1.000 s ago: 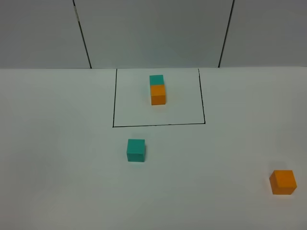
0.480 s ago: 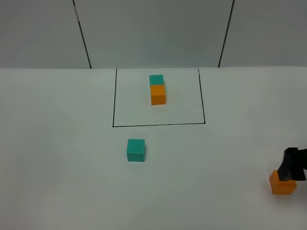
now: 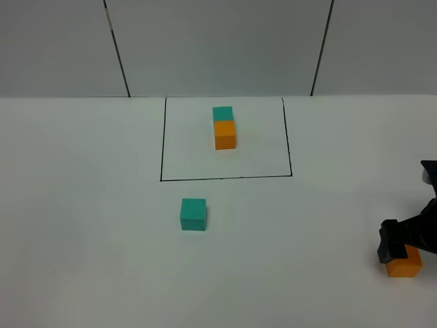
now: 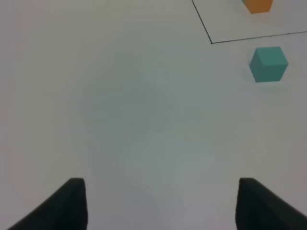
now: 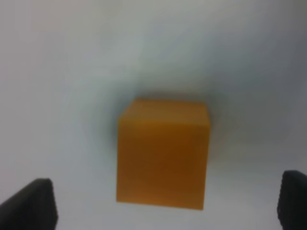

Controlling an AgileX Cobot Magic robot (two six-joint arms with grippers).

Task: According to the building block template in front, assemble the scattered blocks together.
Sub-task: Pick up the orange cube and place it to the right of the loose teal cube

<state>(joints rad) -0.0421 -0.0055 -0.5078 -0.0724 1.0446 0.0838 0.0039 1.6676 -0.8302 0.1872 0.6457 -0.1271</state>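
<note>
Right gripper (image 5: 162,201) hung spread wide over loose orange cube (image 3: 404,266), a finger on either side, gaps visible both sides, nothing grasped. That cube sat on the white table (image 3: 82,239) at the near right edge in the high view, partly hidden by the gripper. Left gripper (image 4: 163,203) released, fingers apart over bare table, holding nothing. Loose teal cube (image 3: 193,214) sat flat near centre, just in front of the black drawn rectangle (image 3: 161,150), well apart from the orange one. Building block template (image 3: 224,128) stood inside the rectangle toward its far side: teal block behind, orange block in front, the two touching.
</note>
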